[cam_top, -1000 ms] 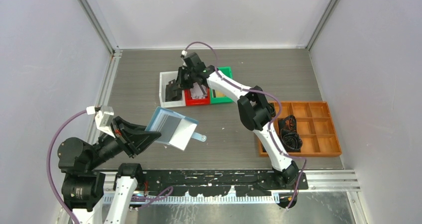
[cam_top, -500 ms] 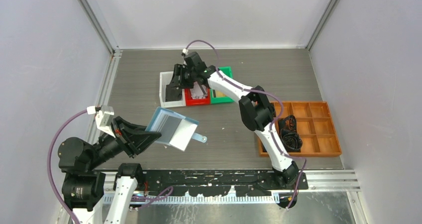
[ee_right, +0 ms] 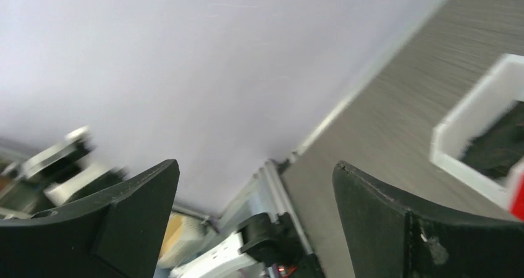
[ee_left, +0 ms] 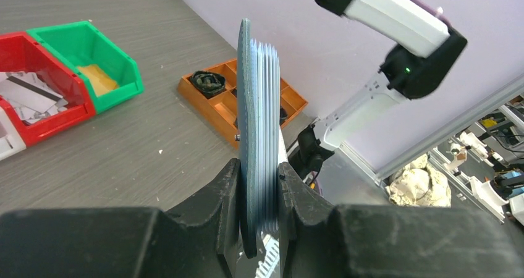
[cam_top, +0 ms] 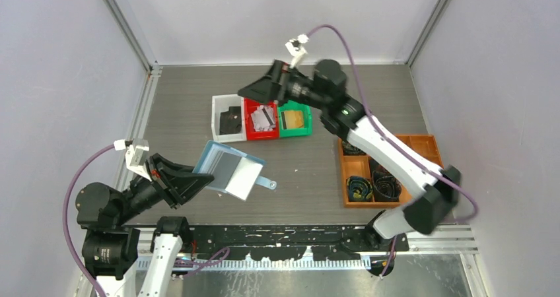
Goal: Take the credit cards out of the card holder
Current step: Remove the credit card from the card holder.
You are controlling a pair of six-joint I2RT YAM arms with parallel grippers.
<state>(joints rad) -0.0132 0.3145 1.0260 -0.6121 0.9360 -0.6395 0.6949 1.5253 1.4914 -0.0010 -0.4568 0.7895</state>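
grey table (cam_top: 185, 92), lilac walls (cam_top: 277, 13), card holder (cam_top: 231, 170)

White link shells (cam_top: 389, 153) join bulky black joint housings (cam_top: 99, 204); a purple cable (cam_top: 66, 211) trails each arm. Left hand (cam_top: 206, 178) and right hand (cam_top: 254, 92) are black wedges; a green light (ee_left: 408, 70) glows.

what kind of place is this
Probably a robotics lab test cell: a left arm and right arm bolted to a rail at the edge of a grey table, plain pale walls closing it in, coloured sorting bins, and cluttered workshop benches glimpsed outside.
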